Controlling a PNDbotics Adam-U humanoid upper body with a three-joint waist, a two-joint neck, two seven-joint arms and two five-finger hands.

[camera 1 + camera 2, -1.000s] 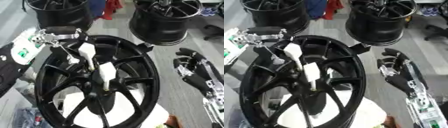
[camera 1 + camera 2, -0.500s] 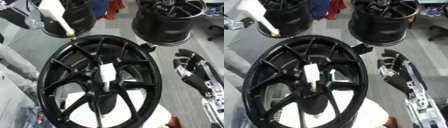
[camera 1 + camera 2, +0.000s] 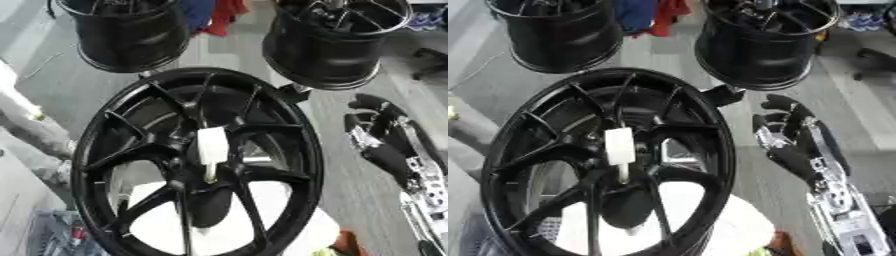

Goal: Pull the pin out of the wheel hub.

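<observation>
A large black spoked wheel hub (image 3: 197, 165) lies tilted in the middle of both eye views. A white pin (image 3: 212, 146) stands at its centre, its thin lower end pointing down into the hub's middle. At the far left edge a blurred white shape (image 3: 9, 90) ends in a yellowish tip (image 3: 35, 116), apart from the hub. No hand shows around it, and my left hand is outside both views. My right hand (image 3: 385, 137) rests open to the right of the hub, fingers up, touching nothing.
Two black wheel rims (image 3: 131, 30) (image 3: 337, 40) stand behind the hub. Red and blue cloth (image 3: 214, 12) lies between them. A white surface (image 3: 271, 225) shows under the hub. A blurred grey band (image 3: 35, 137) runs along the left side.
My left hand lifted a white pin off the hub, carried it up and left, and left the view. Only a white shape with a yellowish tip stays at the left edge. The camera barely moved.
</observation>
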